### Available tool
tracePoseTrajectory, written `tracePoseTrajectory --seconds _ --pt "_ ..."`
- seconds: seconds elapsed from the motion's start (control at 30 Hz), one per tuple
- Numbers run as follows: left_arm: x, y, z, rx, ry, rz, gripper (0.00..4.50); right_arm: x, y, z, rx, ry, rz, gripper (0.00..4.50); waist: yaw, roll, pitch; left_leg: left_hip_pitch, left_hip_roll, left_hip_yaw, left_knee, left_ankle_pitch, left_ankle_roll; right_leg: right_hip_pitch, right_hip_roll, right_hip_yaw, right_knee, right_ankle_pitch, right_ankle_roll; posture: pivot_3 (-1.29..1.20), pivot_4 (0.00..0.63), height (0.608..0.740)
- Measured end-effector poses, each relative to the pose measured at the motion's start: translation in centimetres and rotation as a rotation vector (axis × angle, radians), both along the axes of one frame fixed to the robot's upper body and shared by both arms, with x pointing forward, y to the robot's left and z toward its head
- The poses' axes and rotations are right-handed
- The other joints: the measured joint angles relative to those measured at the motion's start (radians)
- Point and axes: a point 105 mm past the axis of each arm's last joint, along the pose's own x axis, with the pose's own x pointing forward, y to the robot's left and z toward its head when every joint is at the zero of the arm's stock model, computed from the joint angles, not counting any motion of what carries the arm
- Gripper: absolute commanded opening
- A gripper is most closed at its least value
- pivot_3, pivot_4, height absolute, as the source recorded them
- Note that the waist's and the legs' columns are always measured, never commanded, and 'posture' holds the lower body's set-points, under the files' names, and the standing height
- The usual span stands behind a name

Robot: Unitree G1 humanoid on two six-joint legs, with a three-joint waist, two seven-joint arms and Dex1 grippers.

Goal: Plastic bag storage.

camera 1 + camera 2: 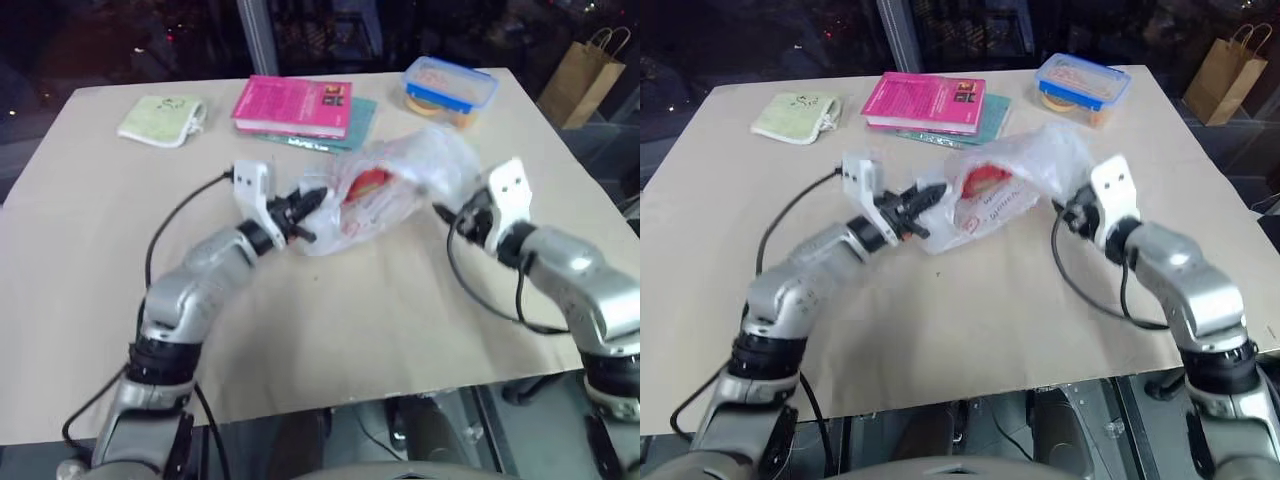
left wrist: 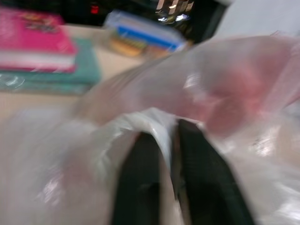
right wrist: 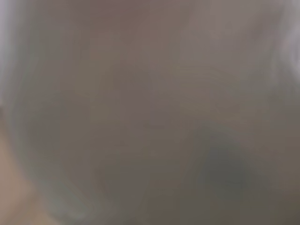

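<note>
The plastic bag (image 1: 395,185) lies bunched mid-counter (image 1: 90,260) between my two claws, its long axis running from about 8 o'clock up to 2 o'clock. My left claw (image 1: 308,212) sits at the bag's 8 o'clock end, forearm low and near level, its fingers (image 2: 140,187) slightly parted with a fold of film pinched between them. My right claw (image 1: 447,213) meets the bag's 4 o'clock edge, equally near; its opening I cannot tell.

translucent white plastic bag (image 1: 400,180) (red print, seemingly), pink book (image 1: 293,105), blue-lidded box (image 1: 451,85)
</note>
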Motion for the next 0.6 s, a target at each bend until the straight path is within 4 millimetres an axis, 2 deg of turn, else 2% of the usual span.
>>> tracePoseTrajectory --seconds 0.07,0.13,0.17,0.27,0.3,0.37,0.47,0.6 --pt "-0.5 0.9 -1.0 0.048 -0.008 0.018 3.12 -0.9 -0.9 -1.0 -0.020 0.012 -0.001 4.36 0.000 0.000 0.000 0.000 0.000 0.000 0.001 0.000 0.000 0.000 0.000 0.000 0.001 0.000 0.000 0.00 0.150 0.740" --pt "-1.2 1.6 -1.2 0.063 -0.020 0.027 4.10 -2.1 -1.5 -0.2 0.001 -0.028 0.004 4.50 0.000 0.000 0.000 0.000 0.000 0.000 0.002 0.000 0.000 0.000 0.000 0.000 0.001 0.000 0.000 0.00 0.150 0.740" --pt "-1.5 2.0 -1.2 0.062 -0.026 0.034 4.44 -2.8 -1.8 0.3 0.016 -0.047 0.004 4.50 0.000 0.000 0.000 0.000 0.001 0.000 0.002 0.000 0.000 0.000 0.000 0.000 0.002 0.000 0.000 0.00 0.150 0.740" --pt "-2.9 3.7 -0.8 0.060 -0.043 0.059 4.44 -5.6 -2.4 1.0 0.057 -0.054 0.032 4.50 0.000 0.000 0.000 0.000 0.002 -0.001 0.002 0.000 0.000 0.000 0.001 -0.001 0.002 0.000 0.000 0.00 0.150 0.740" --pt "-4.4 4.5 -0.8 0.069 -0.045 0.053 4.44 -7.4 -2.5 1.1 0.055 -0.040 0.061 4.50 -0.002 0.000 0.000 0.000 0.002 0.000 0.002 0.000 0.000 0.000 0.001 0.000 0.002 0.000 0.000 0.00 0.150 0.740" --pt "-7.0 6.8 -2.2 0.114 0.021 0.064 4.44 -10.0 -2.9 0.5 0.035 0.029 0.084 4.50 -0.007 0.000 -0.002 0.005 0.003 0.003 -0.001 -0.001 0.001 0.002 0.001 0.003 0.002 -0.001 0.000 0.00 0.150 0.740" --pt "-9.1 9.2 -3.7 0.155 0.100 0.081 4.44 -11.3 -3.8 0.8 0.013 0.046 0.069 4.50 -0.002 -0.001 -0.001 0.013 0.003 0.004 -0.001 -0.001 0.001 0.009 0.002 0.004 0.001 -0.007 0.001 0.00 0.150 0.740" --pt "-10.7 12.0 -4.7 0.194 0.151 0.121 4.44 -12.3 -5.4 -0.5 -0.043 0.103 0.024 4.50 0.002 -0.003 -0.003 0.022 0.004 0.004 0.002 -0.002 0.000 0.018 0.001 0.004 -0.001 -0.007 0.002 0.00 0.150 0.740"
